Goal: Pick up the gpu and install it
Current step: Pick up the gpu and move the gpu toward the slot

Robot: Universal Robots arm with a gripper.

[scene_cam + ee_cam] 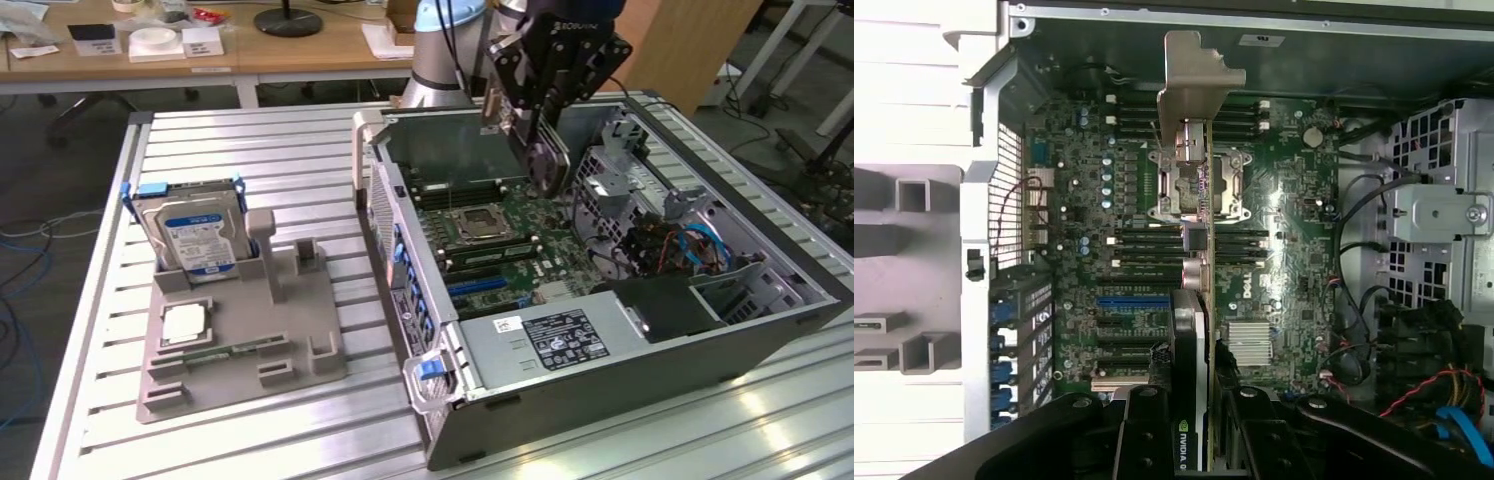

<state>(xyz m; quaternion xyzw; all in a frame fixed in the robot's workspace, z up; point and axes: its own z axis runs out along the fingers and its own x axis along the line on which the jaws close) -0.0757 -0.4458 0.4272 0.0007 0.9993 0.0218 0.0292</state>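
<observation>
Exterior view's left: grey tray (310, 335) with hard drive (198, 235) upright, well apart from the work. Centre: open case (441, 145). Gripper (538, 140) hung above the motherboard (501, 245), jaws clamped on the gpu (547, 172), card edge-down, bracket (1194, 80) toward the far wall. Pick-up done; seating not yet, by my reading. Right: drive cage (607, 172) and cables (694, 245) stood close; room tight there.

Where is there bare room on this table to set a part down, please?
Bare table slats lie between the hard drive and the wooden desk, and in the strip between grey fixture and computer case. Crowded: the fixture itself, and inside the case, where the gripper holds the gpu.
</observation>
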